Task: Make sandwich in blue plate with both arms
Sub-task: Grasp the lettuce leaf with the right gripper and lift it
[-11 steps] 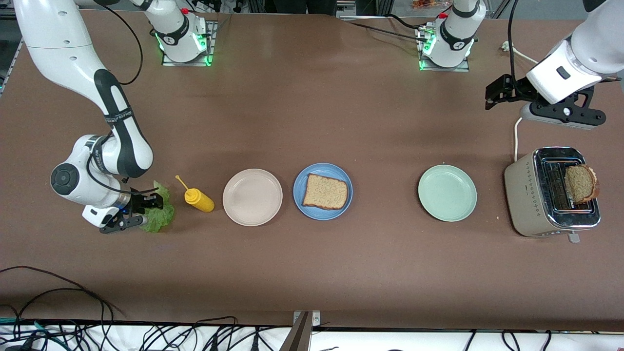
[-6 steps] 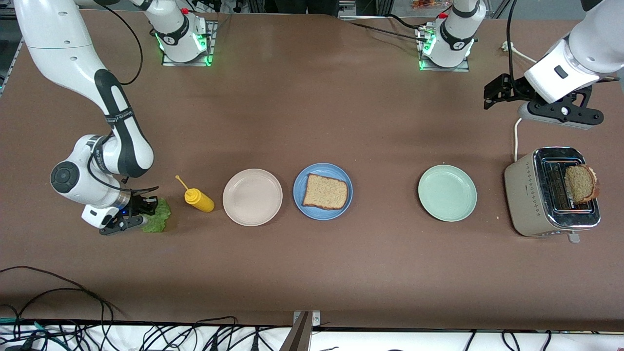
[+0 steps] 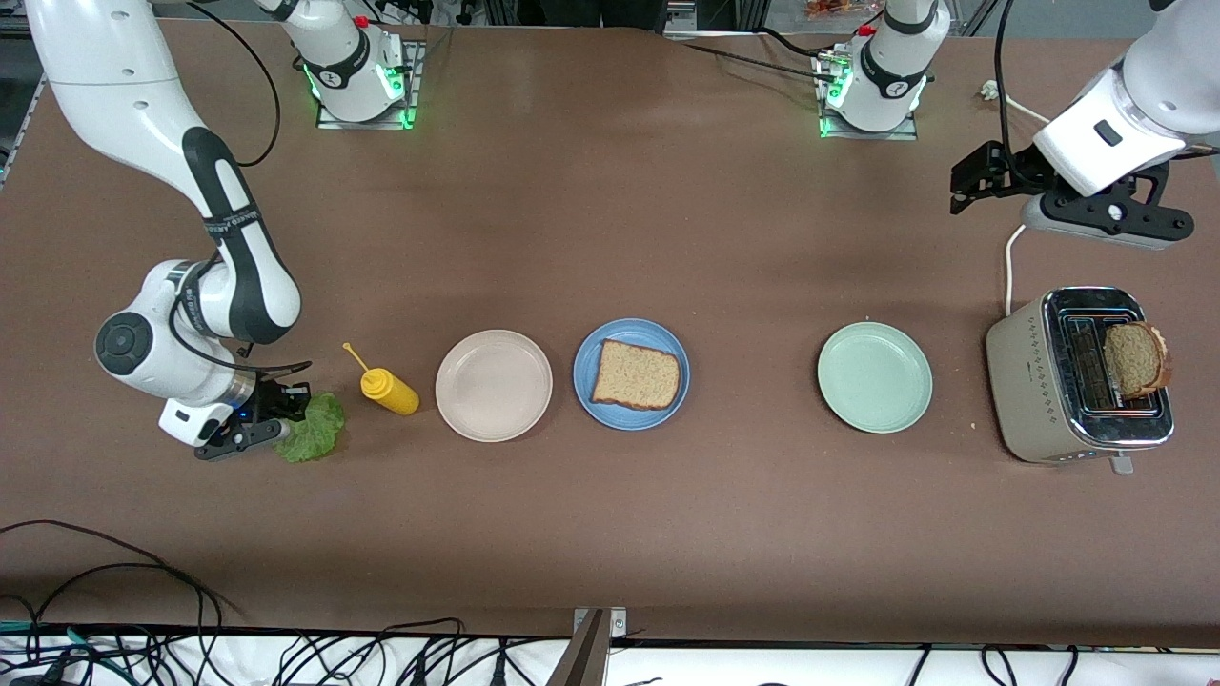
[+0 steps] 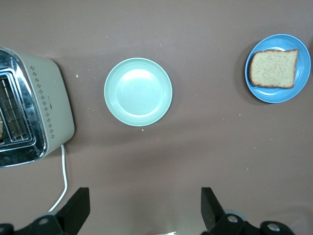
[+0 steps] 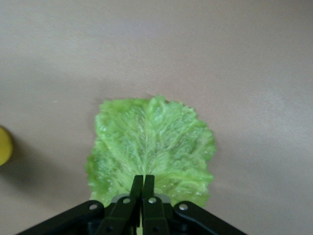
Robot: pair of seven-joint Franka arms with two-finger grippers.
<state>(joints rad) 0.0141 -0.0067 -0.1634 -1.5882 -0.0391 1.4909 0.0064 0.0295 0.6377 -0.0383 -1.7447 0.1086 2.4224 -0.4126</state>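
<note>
Lettuce in the pinch, and that is where the next move hangs. Down at the right arm's end of the table, the right gripper (image 3: 286, 412) has its two black fingers drawn tight together on the near edge of the crinkly green lettuce leaf (image 5: 149, 149); in the right wrist view the leaf fans straight out ahead of the fingertips, its central rib running along the gripper's own line. It looks to be lying on the brown tabletop (image 3: 610, 238), just beside the yellow squeeze bottle (image 3: 389, 389).

Now the target: the round medium-blue plate (image 3: 589, 412) sits mid-table with one square slice of brown wholegrain bread (image 3: 637, 375) flat on it. Between leaf and plate stand the bottle and the beige-white plate (image 3: 494, 385), so I'd judge the carry needs to lift and pass over both, toward the left arm's end.

The left gripper (image 4: 145, 210) hangs high with fingers spread wide and empty, over bare table beside the beige toaster (image 3: 1025, 376), where a second bread slice (image 3: 1134, 359) stands up out of a slot. A pale green plate (image 3: 874, 377) lies empty between toaster and blue plate.
</note>
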